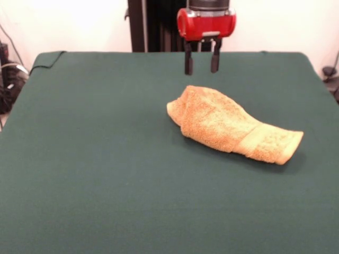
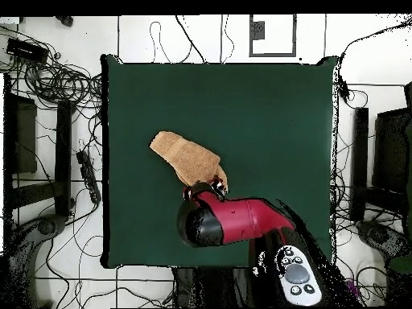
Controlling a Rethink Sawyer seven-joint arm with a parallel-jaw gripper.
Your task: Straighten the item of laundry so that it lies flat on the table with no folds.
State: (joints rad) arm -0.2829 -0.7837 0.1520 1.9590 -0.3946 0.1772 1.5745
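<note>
The golden-orange towel [image 1: 228, 126] lies bunched and folded over on the dark green table [image 1: 95, 159], right of centre, with its banded hem end pointing to the right. My gripper [image 1: 202, 67] hangs above the towel's far left end, open, with nothing between its two black fingers [image 1: 188, 62]. In the overhead view the towel [image 2: 187, 158] runs diagonally, and the red arm [image 2: 233, 221] covers its lower right end; the gripper's fingertips just show past the arm there.
The green cloth covers the whole table [image 2: 265, 113]. Cables and dark equipment [image 2: 48, 88] lie on the floor around the table's sides.
</note>
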